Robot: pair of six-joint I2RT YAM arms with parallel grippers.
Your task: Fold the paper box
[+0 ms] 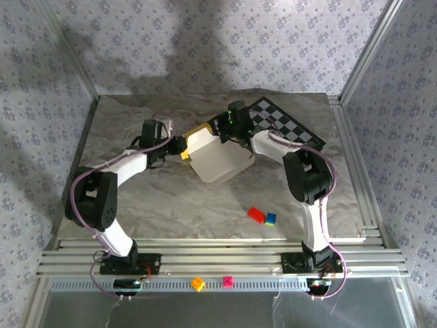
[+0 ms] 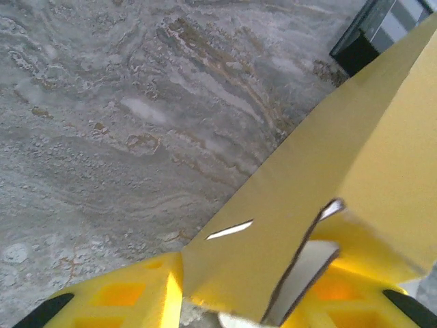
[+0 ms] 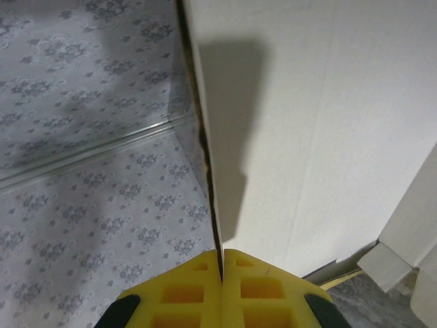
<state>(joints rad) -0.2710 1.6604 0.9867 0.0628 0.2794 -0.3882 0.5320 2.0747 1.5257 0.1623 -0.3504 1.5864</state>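
The paper box stands partly folded in the middle of the table, its white inner face towards the camera and yellow outside showing at its left corner. My left gripper is part open around that left corner. In the left wrist view its yellow fingers sit either side of a doubled yellow wall of the box with a slot in it, and the left gripper is not shut on it. My right gripper holds the box's far top edge. In the right wrist view that right gripper pinches the thin edge of a white panel.
A black-and-grey checkerboard mat lies at the back right, behind the right arm. A red brick and a blue brick lie on the table near the front. A yellow brick and a pink one rest on the front rail.
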